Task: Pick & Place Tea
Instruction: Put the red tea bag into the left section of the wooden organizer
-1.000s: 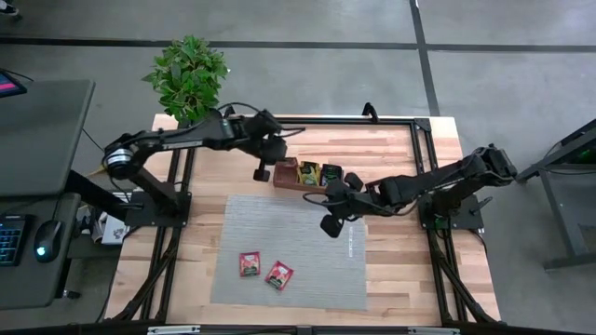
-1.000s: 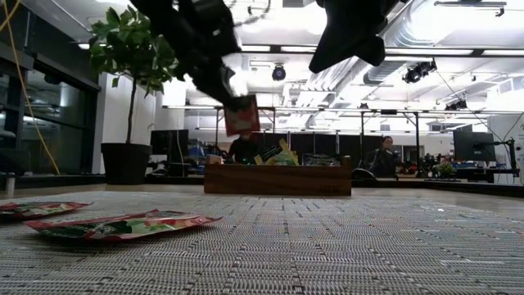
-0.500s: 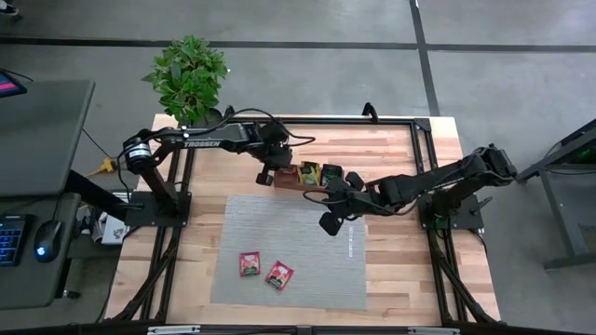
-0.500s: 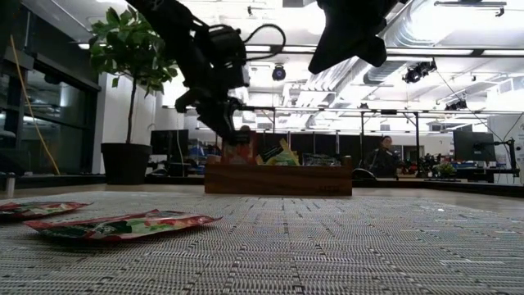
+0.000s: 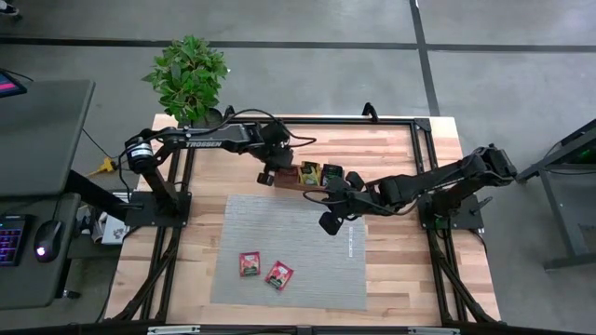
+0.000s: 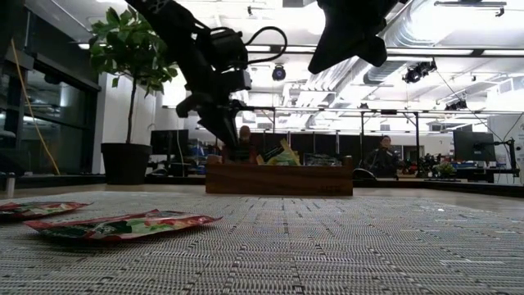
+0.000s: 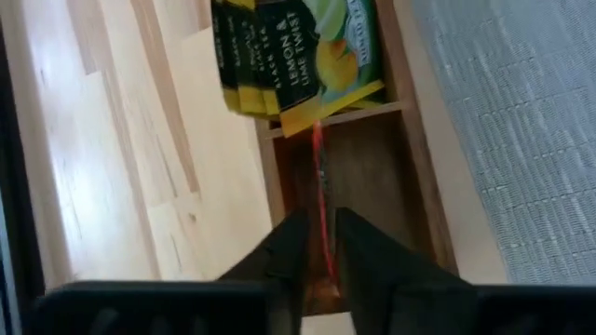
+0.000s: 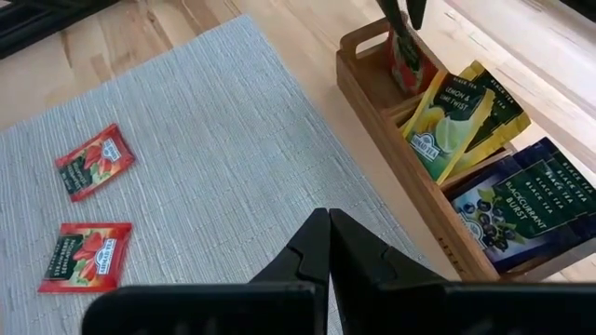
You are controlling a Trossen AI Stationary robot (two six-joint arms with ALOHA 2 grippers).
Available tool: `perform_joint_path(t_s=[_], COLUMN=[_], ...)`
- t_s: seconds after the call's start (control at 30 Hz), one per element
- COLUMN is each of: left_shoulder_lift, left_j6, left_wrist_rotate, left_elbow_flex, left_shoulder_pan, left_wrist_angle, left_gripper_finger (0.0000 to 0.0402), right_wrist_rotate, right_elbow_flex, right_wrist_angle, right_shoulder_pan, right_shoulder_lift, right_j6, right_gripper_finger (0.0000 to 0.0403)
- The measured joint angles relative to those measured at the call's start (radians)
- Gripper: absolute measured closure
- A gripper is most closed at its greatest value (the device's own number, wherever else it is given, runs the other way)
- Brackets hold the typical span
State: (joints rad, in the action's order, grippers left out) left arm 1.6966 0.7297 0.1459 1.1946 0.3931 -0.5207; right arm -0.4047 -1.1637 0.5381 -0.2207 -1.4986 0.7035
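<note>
Counting it up: two red tea bags lie flat on the grey mat (image 5: 289, 247), one (image 5: 250, 264) just beside the other (image 5: 279, 274), toward the front of the table (image 5: 400, 270). The wooden tray (image 8: 410, 177) sits past the far edge of the mat and has three compartments. The middle one holds a bunch of yellow lemon tea bags (image 8: 456, 116), and the end one nearest the right arm holds dark blue tea bags (image 8: 521, 209); I can't count either stack exactly.

One more red tea bag (image 7: 319, 200) stands upright on its edge in the third compartment, the end one on the left arm's side. The left end effector (image 7: 319, 256) is down in that compartment with the bag between its fingertips (image 7: 284, 251). The fingers sit only a sliver apart, close on either side of the bag; can't tell whether they're pinching it or have just let go.

The right end effector (image 8: 328, 244) is fully closed with nothing in it, hanging above the far right part of the mat, near the tray and well apart from the two loose red bags. There's also one potted plant (image 5: 189, 74) at the far left corner of the table.
</note>
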Motion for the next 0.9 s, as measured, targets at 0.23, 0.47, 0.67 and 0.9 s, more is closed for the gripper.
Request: perform_joint_path(t_s=[0.23, 0.47, 0.67, 0.9], left_shoulder_lift=[0.000, -0.081, -0.207, -0.382], left_j6=[0.000, -0.022, -0.105, -0.254], left_wrist_rotate=[-0.032, -0.124, -0.163, -0.152], left_elbow_flex=[0.000, -0.001, -0.001, -0.067], left_shoulder_pan=[0.000, 0.000, 0.000, -0.026], left_wrist_angle=[-0.030, -0.112, -0.168, -0.193], left_gripper_finger=[0.0267, 0.0263, 0.0301, 0.0380], right_wrist_rotate=[-0.005, -0.005, -0.005, 0.000], right_elbow_flex=[0.000, 0.000, 0.000, 0.000], right_wrist_angle=[0.000, 0.000, 0.000, -0.085], right_shoulder_pan=[0.000, 0.000, 0.000, -0.014], right_shoulder_lift=[0.000, 0.000, 0.000, -0.012], right_j6=[-0.002, -0.028, -0.033, -0.109], right_gripper_finger=[0.0402, 0.0402, 0.0402, 0.0402])
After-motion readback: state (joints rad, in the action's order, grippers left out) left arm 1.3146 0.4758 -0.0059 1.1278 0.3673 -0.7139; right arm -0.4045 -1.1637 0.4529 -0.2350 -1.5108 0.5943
